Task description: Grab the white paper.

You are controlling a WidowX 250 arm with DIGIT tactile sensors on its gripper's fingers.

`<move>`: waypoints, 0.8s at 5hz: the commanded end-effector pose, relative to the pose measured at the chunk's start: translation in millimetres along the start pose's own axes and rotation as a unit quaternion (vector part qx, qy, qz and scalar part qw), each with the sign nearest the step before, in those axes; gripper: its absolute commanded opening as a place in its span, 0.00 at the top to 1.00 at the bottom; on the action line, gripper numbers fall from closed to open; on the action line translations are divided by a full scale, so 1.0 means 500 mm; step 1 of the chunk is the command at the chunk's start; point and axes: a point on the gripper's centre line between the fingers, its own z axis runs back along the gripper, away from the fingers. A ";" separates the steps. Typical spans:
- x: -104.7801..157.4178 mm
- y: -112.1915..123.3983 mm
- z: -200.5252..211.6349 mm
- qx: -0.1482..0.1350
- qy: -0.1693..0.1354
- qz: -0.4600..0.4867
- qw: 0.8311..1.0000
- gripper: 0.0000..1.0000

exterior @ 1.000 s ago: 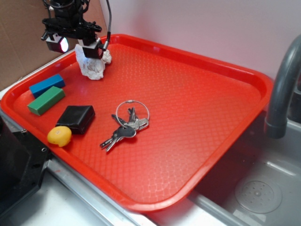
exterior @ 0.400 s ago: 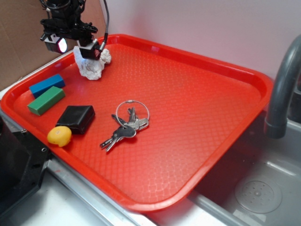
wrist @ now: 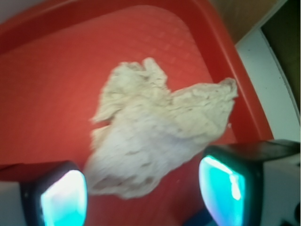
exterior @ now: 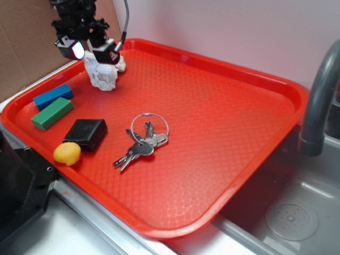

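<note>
The near rim of the red tray [exterior: 175,229] is being seen lying over a metal counter edge, with a sink basin [exterior: 297,212] and a grey tap [exterior: 319,106] at the right. Nearest on the tray floor, a yellow lump [exterior: 67,153] is being seen touching a black box [exterior: 86,134]. Just right of the box, a bunch of keys [exterior: 141,143] on a wire ring is lying flat. Behind the box, a green block [exterior: 52,113] and a blue block [exterior: 53,96] are lying side by side, near the left rim.

At the far left corner of the tray, the paper [exterior: 103,74] is being seen as a crumpled white wad resting on the tray floor, close to the back rim. The gripper [exterior: 91,50] is being held directly above it, at the top of the wad. In the wrist view the paper [wrist: 155,136] is shown reaching between the two fingers [wrist: 223,193], the lower part of the wad lying in the gap. The jaws are standing apart, with a clear margin visible on the right side; whether the left finger is touching the paper cannot be told. No grip on the paper is being shown.
</note>
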 end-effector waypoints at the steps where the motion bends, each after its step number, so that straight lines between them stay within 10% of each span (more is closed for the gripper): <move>1: 0.017 -0.001 0.024 0.002 -0.004 -0.005 1.000 0.00; 4: 0.044 0.003 -0.052 0.020 0.030 -0.008 0.999 0.00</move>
